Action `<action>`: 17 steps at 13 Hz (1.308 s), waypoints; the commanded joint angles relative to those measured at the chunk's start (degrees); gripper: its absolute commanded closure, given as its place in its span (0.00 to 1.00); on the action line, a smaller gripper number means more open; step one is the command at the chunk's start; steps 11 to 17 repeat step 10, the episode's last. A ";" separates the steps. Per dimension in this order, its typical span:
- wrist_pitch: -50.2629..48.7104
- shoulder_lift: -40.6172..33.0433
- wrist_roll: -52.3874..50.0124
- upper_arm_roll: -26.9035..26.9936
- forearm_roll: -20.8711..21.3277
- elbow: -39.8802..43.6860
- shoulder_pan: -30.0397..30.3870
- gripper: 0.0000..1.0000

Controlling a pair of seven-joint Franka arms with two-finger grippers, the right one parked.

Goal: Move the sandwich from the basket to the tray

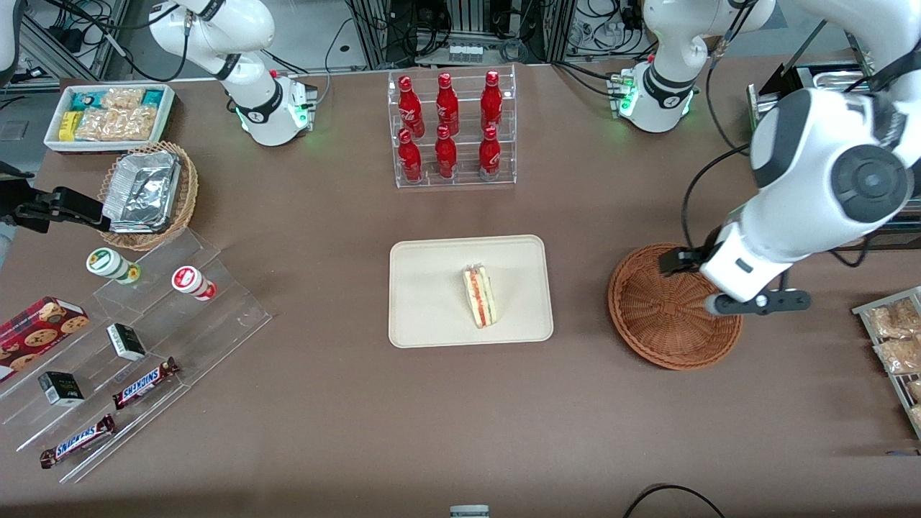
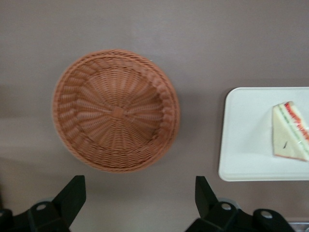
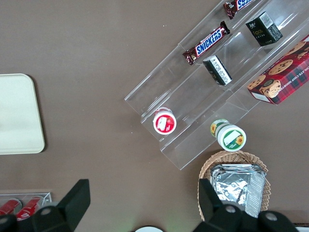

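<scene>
The sandwich, a white wedge with red, yellow and green layers, lies on the cream tray in the middle of the table. The reddish-brown wicker basket stands beside the tray toward the working arm's end, with nothing in it. My gripper hangs above the table next to the basket's rim, open and holding nothing. In the front view the arm's white wrist covers part of the basket's rim.
A clear rack of red bottles stands farther from the front camera than the tray. Bagged snacks lie at the working arm's end. A stepped acrylic shelf, a tan basket with foil containers and a white snack bin sit toward the parked arm's end.
</scene>
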 commanded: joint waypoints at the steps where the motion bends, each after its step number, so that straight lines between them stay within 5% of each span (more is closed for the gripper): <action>1: -2.70 -7.16 9.12 -0.43 -1.29 -5.04 3.45 0.00; 10: -8.61 -13.15 13.64 6.94 -2.17 -5.13 1.18 0.00; 17: -8.61 -13.15 13.64 6.94 -2.17 -5.13 1.18 0.00</action>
